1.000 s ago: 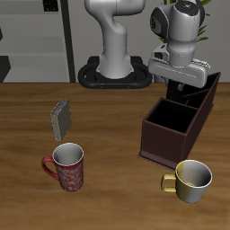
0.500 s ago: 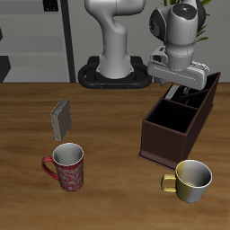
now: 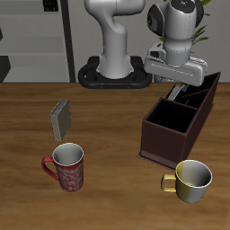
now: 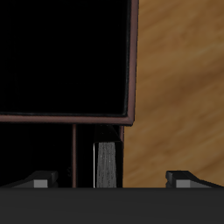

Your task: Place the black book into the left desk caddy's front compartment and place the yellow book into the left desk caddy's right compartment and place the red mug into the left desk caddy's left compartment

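Note:
The left desk caddy [image 3: 171, 135], dark brown, stands beside the pale mug. My gripper [image 3: 182, 88] hangs just above its back end, open and empty. In the wrist view the fingertips [image 4: 35, 180] are spread wide over the caddy [image 4: 129, 61]. The black book [image 4: 106, 164] stands on edge in one long narrow compartment, directly below the gripper [image 4: 112, 180]. The black book partly shows in the exterior view. The yellow book [image 3: 61, 119], grey-tan, stands on the table far from the caddy. The red mug [image 3: 67, 167] stands upright nearer the front edge than that book.
A pale yellow-cream mug [image 3: 191, 181] stands in front of the caddy near the table's front edge. The robot's base [image 3: 115, 72] is at the back of the table.
My gripper has risen a little above the caddy's back end. The mugs and the yellow book have not moved.

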